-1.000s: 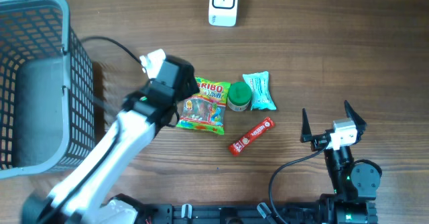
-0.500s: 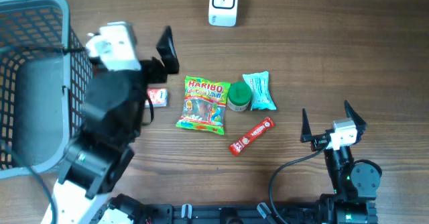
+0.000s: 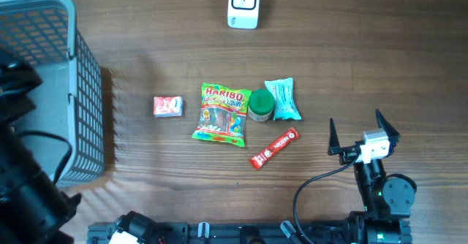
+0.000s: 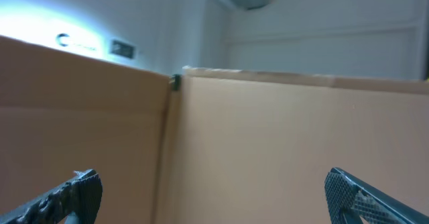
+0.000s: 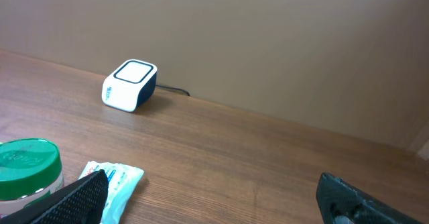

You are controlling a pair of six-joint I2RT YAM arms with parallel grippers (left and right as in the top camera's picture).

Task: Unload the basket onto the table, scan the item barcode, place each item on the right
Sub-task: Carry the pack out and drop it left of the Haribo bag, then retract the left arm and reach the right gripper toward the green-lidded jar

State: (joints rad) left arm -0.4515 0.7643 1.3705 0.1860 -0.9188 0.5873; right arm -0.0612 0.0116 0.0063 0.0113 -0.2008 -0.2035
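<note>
Red snack bar (image 3: 274, 147) lies on the counter (image 3: 365, 54) on the robot's side of the scanner (image 3: 243, 4), a little to the scanner's right and farther from it than the other goods. Its long axis runs on a slant, the end nearer the scanner pointing rightward. Closer to the scanner sit a teal packet (image 3: 282, 98), a green-lidded jar (image 3: 261, 104) and a Haribo bag (image 3: 221, 112), with a small red packet (image 3: 167, 106) well off to the scanner's left. Which item is due cannot be told, but the bar looks the likeliest. The right fingers (image 3: 333, 138) are spread wide and empty, farther right of the scanner than the bar, so it lies to their left. The left fingers (image 4: 74, 196), also spread and empty, are raised off the counter, facing a cardboard wall, so the right arm is nearer.
</note>
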